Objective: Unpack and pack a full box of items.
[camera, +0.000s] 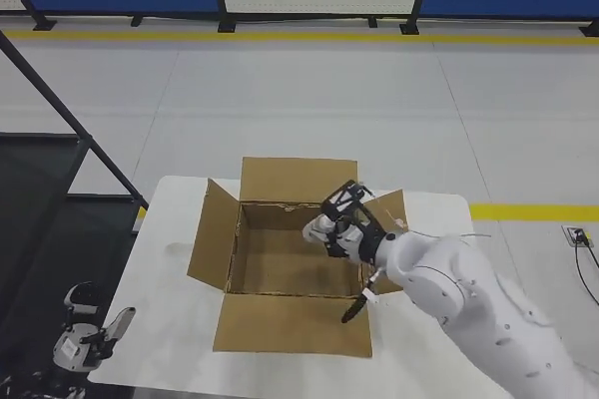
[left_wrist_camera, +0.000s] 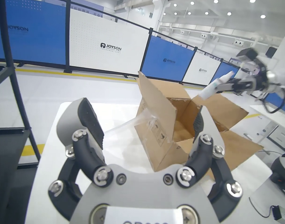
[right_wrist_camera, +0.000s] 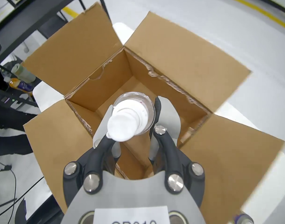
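1. Cardboard box point(camera: 280, 261) is sitting open mid-tabletop point(camera: 175, 299), flaps spread.
2. I'm seeing my right gripper point(right_wrist_camera: 133, 109) clamping a clear, white-capped bottle point(right_wrist_camera: 122, 125) between its fingers, above the box's right side.
3. My left gripper point(left_wrist_camera: 142, 111) is hanging wide open, holding nothing, off the tabletop's near left corner.

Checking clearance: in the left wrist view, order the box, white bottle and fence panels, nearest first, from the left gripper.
1. box, just ahead on the table.
2. white bottle, held above the box's far flap.
3. fence panels, across the floor behind.
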